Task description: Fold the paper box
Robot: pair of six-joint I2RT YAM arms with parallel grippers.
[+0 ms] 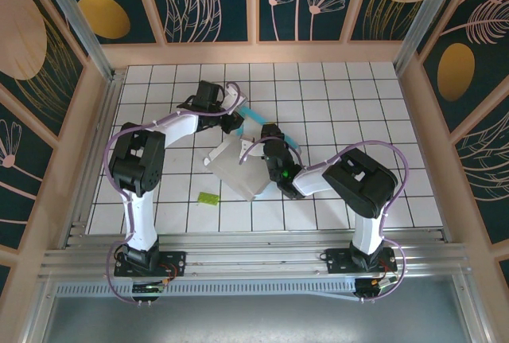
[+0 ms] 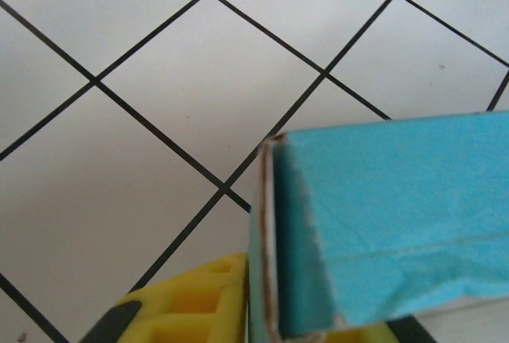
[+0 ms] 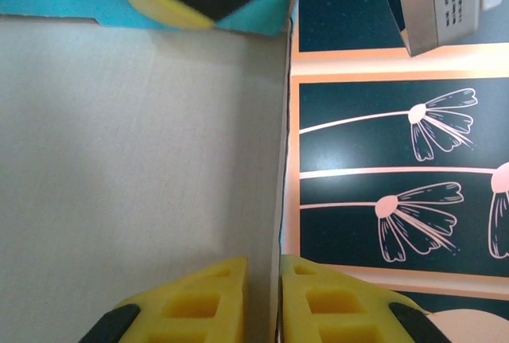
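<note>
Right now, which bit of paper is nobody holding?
The tiny lime-green piece, lying flat all by itself. The big blue-and-white paper box is different: it is held by the left tool and the right tool.

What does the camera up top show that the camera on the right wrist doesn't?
Top view: the whole left arm and right arm, the white tiled table, a tiny lime-green piece. Right wrist: yellow foam fingertips close up, pressed either side of one thin card wall. Shared: the thin paper box, white inside and turquoise outside, the right gripper clamped on it, and flower-painted wall panels.
</note>
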